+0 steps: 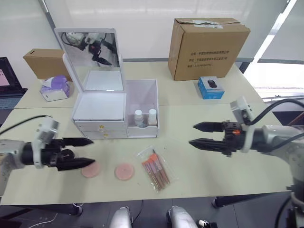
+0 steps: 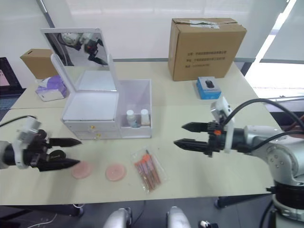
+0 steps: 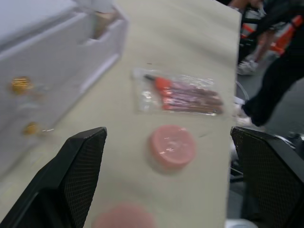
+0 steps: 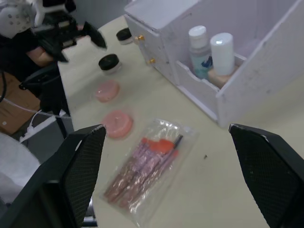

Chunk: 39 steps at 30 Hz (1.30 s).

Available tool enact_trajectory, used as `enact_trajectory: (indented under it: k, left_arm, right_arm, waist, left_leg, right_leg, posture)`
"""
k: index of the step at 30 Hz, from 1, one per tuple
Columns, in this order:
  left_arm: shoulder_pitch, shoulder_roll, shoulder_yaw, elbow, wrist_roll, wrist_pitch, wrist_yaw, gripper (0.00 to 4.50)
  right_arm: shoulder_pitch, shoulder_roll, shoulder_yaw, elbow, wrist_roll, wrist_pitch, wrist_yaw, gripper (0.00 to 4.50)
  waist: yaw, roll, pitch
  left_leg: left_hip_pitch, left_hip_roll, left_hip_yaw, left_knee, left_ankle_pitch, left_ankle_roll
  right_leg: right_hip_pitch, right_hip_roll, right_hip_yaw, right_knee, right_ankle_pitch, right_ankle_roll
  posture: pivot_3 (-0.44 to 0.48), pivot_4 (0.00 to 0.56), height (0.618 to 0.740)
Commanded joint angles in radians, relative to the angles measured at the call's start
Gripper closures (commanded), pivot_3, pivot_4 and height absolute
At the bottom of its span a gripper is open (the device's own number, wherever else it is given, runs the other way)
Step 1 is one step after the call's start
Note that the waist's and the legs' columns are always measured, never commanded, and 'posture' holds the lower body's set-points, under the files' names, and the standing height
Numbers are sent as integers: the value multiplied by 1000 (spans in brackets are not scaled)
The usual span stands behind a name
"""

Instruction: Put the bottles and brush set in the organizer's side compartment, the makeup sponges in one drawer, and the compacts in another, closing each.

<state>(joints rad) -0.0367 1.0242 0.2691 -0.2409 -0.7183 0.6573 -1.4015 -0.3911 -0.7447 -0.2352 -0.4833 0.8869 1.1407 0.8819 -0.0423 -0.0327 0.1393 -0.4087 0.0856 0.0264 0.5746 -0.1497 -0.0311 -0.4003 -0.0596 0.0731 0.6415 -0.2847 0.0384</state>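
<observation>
Two bottles (image 1: 145,117) stand upright side by side in the side compartment (image 1: 142,102) of the organizer (image 1: 102,111), at its front. Mirror lid (image 1: 90,54) is up; both gold-knobbed drawers (image 1: 102,131) look pushed in.

Brush set (image 1: 155,168) lies flat on the table (image 1: 209,166), in front of the side compartment & a bit to the robot's right, not yet in the bin. Two makeup sponges (image 1: 124,171) sit on the table left of the pouch, apart from each other; the far-left one (image 1: 90,170) is just beside the left gripper's lower finger.

Compacts: right wrist view shows two black-lidded ones (image 4: 109,63), (image 4: 124,34) on the table near the organizer's drawer side, both outside the drawers.

Left gripper (image 1: 78,153) hovers low over the table in front of the organizer, fingers spread, nothing between them. Right gripper (image 1: 204,134) hangs above the table, well to the right of the brush set, fingers parted & empty, pointing toward the organizer.

Bkgd: big cardboard box (image 1: 206,47), small blue box (image 1: 211,88), tissue pack (image 1: 54,88).
</observation>
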Motion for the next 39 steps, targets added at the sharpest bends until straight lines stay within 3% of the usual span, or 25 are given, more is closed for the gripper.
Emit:
enact_trajectory:
  k: [1, 5, 7, 9, 10, 14, 21, 25, 30, 39]
  left_arm:
    - [-37, -85, -58, -168, -109, 168, 207, 0]
    - [-79, -284, -52, -288, -176, 264, 541, 0]
    - [-94, -260, -61, -311, -327, 473, 624, 0]
    - [-97, -242, -58, -262, -555, 608, 679, 0]
    - [-96, -251, -54, -256, -586, 621, 714, 0]
    - [-80, -238, -87, -263, -690, 672, 835, 906]
    - [-75, -309, -196, -314, -645, 641, 1001, 3149]
    - [-77, -327, -271, -313, -467, 563, 1026, 4438]
    - [-67, -380, -386, -253, -273, 504, 1064, 4473]
    - [-77, -459, -385, -253, -209, 535, 1101, 4473]
  right_arm:
    - [36, 21, 73, -124, 27, 40, -102, 13]
    - [22, 28, 126, -145, 69, 190, -210, 13]
    - [-17, 82, 105, -76, 170, 280, -224, 13]
    - [-64, 130, 90, 5, 233, 383, -254, 13]
    - [-83, 162, 77, 46, 243, 425, -283, 13]
    - [-111, 218, 101, 213, 272, 474, -423, 0]
    - [-178, 257, 133, 493, 247, 474, -583, 0]
    - [-204, 261, 196, 537, 230, 474, -560, 0]
    - [-200, 271, 366, 538, 209, 474, -464, 0]
    - [-277, 367, 426, 659, 75, 437, -324, 0]
  waist:
    - [1, 0, 0]
    - [5, -2, 1]
    - [3, -5, 1]
    - [-4, -6, 2]
    - [-5, -6, 2]
    - [1, -5, 2]
    - [5, -5, 2]
    - [3, -5, 2]
    - [-1, -4, 0]
    - [-1, -2, -3]
  left_leg:
    - [0, 0, 0, 0, 0, 0]
    - [-1, 0, -2, 2, 0, 0]
    - [0, -1, -4, 6, 0, 0]
    - [2, -1, -10, 8, 0, 0]
    - [3, -1, -13, 8, 0, 1]
    - [3, -2, -16, 8, 0, 1]
    - [1, -5, -17, 10, 0, 1]
    - [1, -5, -20, 10, 0, 1]
    - [2, -5, -20, 10, 0, 1]
    - [2, -5, -23, 10, 0, 1]
  right_leg:
    - [1, 0, 0, 0, 0, 1]
    - [2, 1, 0, 0, 2, 5]
    - [5, 1, 0, 0, 2, 6]
    - [8, 5, 0, 0, 2, 6]
    - [9, 6, 0, 0, 2, 5]
    - [10, 6, -2, 0, -1, 0]
    - [11, 5, -1, -1, -2, -4]
    - [11, 6, -1, -1, -2, -4]
    - [12, 6, -1, -2, -3, -4]
    - [12, 8, -1, -1, -2, -3]
  posture:
    - [0, 150, 738]
    - [0, 150, 738]
    - [0, 150, 738]
    - [0, 150, 738]
    - [0, 150, 738]
    - [0, 150, 738]
    - [0, 150, 738]
    - [0, 150, 738]
    - [0, 150, 738]
    - [0, 150, 738]
